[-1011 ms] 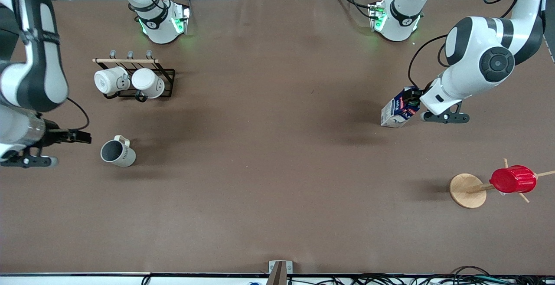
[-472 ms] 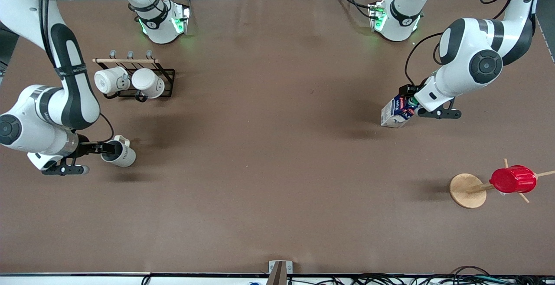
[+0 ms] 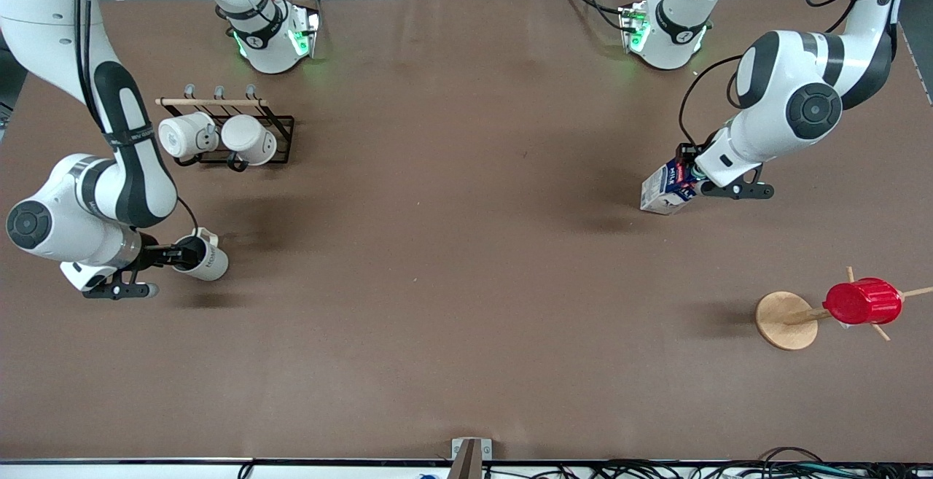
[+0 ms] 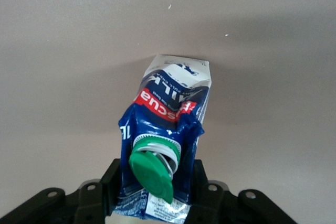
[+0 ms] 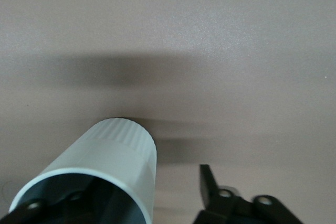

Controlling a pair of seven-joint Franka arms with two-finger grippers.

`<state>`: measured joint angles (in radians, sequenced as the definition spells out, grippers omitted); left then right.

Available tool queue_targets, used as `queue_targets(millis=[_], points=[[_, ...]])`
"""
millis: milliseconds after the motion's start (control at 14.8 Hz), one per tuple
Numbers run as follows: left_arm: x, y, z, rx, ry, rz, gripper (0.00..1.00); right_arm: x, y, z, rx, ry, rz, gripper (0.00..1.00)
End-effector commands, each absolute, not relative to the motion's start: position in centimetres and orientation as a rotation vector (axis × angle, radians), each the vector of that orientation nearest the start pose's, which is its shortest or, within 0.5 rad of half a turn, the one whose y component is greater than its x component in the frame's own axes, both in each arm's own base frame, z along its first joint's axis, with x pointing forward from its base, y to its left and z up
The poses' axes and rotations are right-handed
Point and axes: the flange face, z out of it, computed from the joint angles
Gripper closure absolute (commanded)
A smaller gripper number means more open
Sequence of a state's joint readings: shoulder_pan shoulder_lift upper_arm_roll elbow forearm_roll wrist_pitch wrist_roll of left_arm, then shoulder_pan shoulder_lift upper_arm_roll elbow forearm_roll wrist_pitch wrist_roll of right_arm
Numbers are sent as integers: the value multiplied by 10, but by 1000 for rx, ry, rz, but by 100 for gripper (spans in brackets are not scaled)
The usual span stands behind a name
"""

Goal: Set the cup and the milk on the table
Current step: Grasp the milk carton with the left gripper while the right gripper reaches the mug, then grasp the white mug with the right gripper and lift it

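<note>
The right arm is swinging in from its end of the table: a second earlier the right gripper (image 3: 177,254) was standing well apart from the cup (image 3: 206,257), and now it is meeting the cup's open mouth, one finger reaching inside the rim and the other sitting outside the wall in the right wrist view. The cup is not shifting on the table (image 3: 452,304). The left arm is easing lower, bringing the left gripper (image 3: 691,171) down around the top of the milk (image 3: 665,189), so that its fingers are now flanking the crumpled gable at the green cap (image 4: 152,169). The milk is keeping its place.
</note>
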<state>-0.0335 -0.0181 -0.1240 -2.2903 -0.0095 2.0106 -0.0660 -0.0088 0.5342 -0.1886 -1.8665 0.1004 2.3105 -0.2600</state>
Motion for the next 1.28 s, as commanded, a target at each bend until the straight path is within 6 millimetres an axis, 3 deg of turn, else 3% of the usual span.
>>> queue_targets(millis=[0,202,404,539,674,944,1213], points=[[474,-76,346,-3105,141,355,57,620,-119,223,-3110,14,86,98],[479,-75,351,-3110,139,331,67,626,-118,231,-3096,25,65,100],[488,-77,359,-3118,138,299,69,638,-110,251,-3079,-14,100,100],[498,-77,369,-3125,134,264,69,646,-88,266,-3065,-63,118,100],[509,-80,384,-3151,118,215,73,652,-55,282,-3048,-129,113,100],[539,-83,419,-3173,101,133,84,649,38,304,-2976,-200,135,99],[568,-84,454,-3180,95,159,87,632,154,315,-2939,-97,157,98]])
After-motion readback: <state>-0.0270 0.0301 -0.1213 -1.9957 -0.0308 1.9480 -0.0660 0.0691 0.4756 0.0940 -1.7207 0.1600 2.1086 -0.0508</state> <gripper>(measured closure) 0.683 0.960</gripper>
